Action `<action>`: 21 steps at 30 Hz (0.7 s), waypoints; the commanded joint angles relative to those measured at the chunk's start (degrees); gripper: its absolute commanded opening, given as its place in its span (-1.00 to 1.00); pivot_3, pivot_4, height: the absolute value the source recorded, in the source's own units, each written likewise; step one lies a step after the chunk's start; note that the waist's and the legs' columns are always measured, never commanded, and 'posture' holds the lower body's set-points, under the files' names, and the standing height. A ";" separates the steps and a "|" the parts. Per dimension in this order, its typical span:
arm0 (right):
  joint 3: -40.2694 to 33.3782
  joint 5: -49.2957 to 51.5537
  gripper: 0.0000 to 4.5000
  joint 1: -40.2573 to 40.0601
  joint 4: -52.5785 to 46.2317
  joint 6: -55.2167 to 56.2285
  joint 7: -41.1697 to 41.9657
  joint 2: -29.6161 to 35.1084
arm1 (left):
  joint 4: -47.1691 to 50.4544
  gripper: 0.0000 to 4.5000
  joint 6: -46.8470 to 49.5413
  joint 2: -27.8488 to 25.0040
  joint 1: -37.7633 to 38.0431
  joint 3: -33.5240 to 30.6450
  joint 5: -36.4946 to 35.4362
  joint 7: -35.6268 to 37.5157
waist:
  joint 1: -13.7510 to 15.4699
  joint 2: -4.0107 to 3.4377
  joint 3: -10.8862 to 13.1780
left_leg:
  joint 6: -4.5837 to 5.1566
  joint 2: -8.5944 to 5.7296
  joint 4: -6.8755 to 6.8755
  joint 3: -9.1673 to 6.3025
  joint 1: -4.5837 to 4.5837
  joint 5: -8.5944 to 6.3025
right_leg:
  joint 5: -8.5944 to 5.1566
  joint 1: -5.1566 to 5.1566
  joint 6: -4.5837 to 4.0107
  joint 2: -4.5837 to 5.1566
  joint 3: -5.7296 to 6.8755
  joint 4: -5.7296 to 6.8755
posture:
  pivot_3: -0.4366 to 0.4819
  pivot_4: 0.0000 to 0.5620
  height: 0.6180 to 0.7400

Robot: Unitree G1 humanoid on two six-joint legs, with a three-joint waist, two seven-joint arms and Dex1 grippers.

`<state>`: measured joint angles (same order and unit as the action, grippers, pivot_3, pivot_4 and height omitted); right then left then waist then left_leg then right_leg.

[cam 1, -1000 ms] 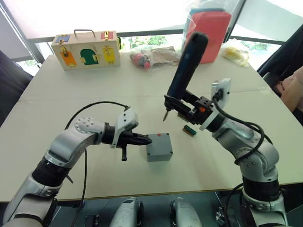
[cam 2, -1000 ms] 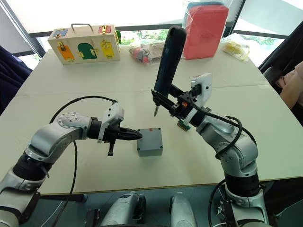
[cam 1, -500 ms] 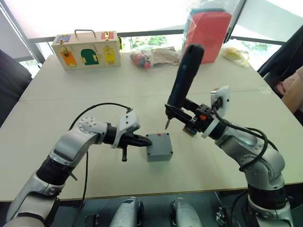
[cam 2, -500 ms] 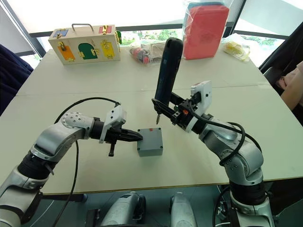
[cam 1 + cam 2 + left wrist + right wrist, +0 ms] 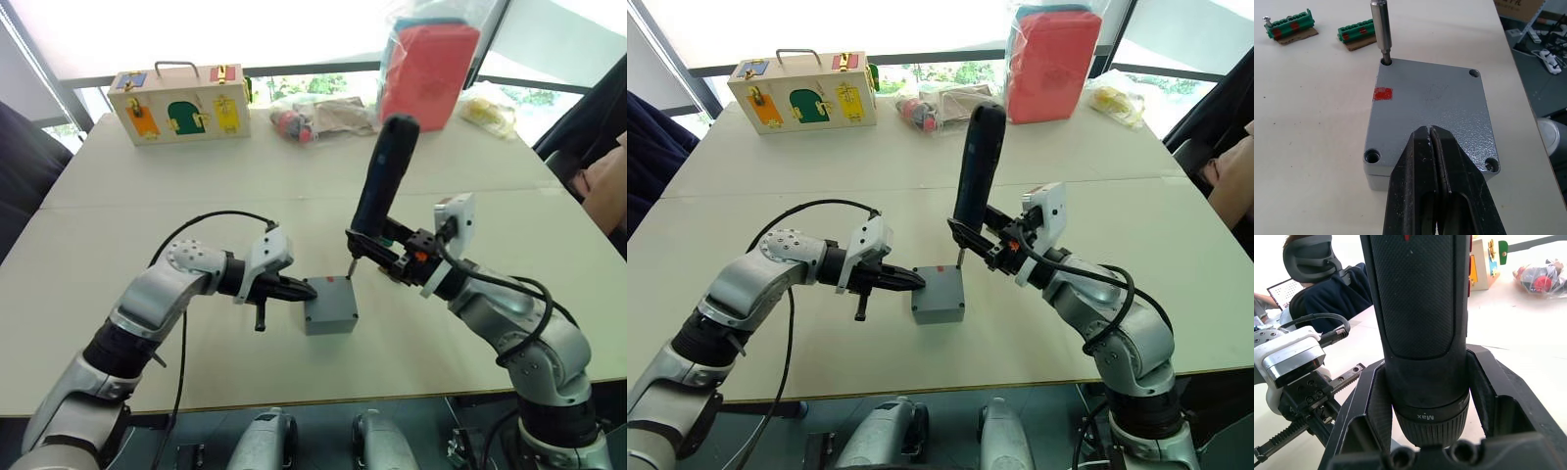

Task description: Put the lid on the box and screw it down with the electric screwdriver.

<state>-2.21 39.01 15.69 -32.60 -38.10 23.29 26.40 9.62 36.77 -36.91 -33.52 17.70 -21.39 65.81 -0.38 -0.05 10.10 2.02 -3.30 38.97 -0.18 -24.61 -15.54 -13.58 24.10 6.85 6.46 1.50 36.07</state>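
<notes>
The grey box [image 5: 330, 321] stands mid-table with the lid [image 5: 1435, 103] lying on it, a red mark on the lid's top. My left gripper [image 5: 306, 290] is shut with nothing in it, its tip [image 5: 1429, 131] resting on the lid's edge on the robot's left. My right gripper [image 5: 394, 260] is shut on the electric screwdriver [image 5: 384, 171], which stands nearly upright. Its metal bit [image 5: 1381, 27] sits in the lid's corner screw hole nearest the red mark. The other three corner holes are visible in the left wrist view.
A wooden box with coloured doors [image 5: 179, 103] stands at the far left. A red bag [image 5: 428, 73] and plastic packets [image 5: 318, 117] lie along the far edge. Two green terminal blocks [image 5: 1356, 33] lie just beyond the box. A person [image 5: 602, 181] sits at the right edge.
The right arm has lowered the electric screwdriver, bringing its bit from above the table down into the lid's corner hole. The left gripper has stayed at the box.
</notes>
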 commanded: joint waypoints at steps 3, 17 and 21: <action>2.84 -4.90 -0.21 -3.03 -1.35 4.43 1.33 0.12 | 0.06 -1.00 -0.26 0.26 -0.77 0.68 1.46 -0.14 | 0.05 0.01 -0.02 | 0.00 0.00 0.00 -0.01 0.05 0.00 | 0.00 -0.05 0.01 0.00 0.01 0.00 | -0.05 -0.47 1.00; 6.87 -8.46 -0.21 -8.81 -0.12 4.38 -0.21 -2.10 | 0.95 -1.00 0.53 0.91 1.17 1.53 2.90 -1.82 | 0.02 0.20 -0.33 | 0.17 0.01 -0.04 -0.10 0.92 -0.14 | -0.22 -0.90 0.04 0.01 0.05 -0.08 | -0.05 -0.47 1.00; 8.33 -11.03 -0.21 -9.13 0.59 4.00 -0.58 -1.50 | 0.74 -1.00 0.34 0.91 1.50 1.83 3.13 -2.00 | 0.00 0.22 -0.59 | 0.16 0.01 -0.07 -0.11 0.96 -0.15 | -0.24 -0.89 0.02 0.02 0.04 -0.09 | -0.05 -0.47 1.00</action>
<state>2.64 29.81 8.71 -34.58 -30.71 22.69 24.10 9.91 36.83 -35.80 -32.64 18.56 -19.23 63.86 -0.38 0.17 9.51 2.18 -3.30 38.88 -0.28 -23.57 -15.69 -13.83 23.21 6.86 6.48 1.54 35.97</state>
